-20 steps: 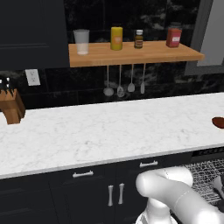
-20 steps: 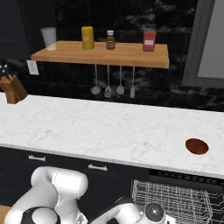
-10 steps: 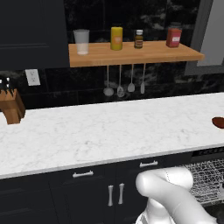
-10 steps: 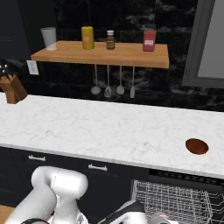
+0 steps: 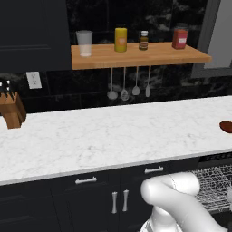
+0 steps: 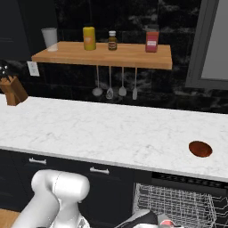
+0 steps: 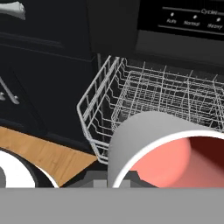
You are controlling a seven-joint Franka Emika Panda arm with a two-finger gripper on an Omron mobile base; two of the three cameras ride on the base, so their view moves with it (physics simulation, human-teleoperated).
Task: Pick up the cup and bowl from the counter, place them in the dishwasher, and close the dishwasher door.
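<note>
On counter (image 6: 111, 133): one bowl (image 6: 200, 148). Over dishwasher rack (image 7: 148, 96): one cup (image 7: 170, 153).

Cup (image 7: 148, 144) pale grey w/ pink inside, bowl (image 6: 200, 148) red-brown, counter (image 6: 111, 133) white marble.

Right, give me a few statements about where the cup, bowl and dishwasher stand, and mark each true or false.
1. The bowl lies on the counter. True.
2. The dishwasher is closed. False: it is open, and its wire rack shows.
3. The cup stands on the shelf. False: it is low, in front of the rack, close to the hand camera.
4. The bowl is in the rack. False: it is on the counter.
5. The cup is pink inside. True.
</note>
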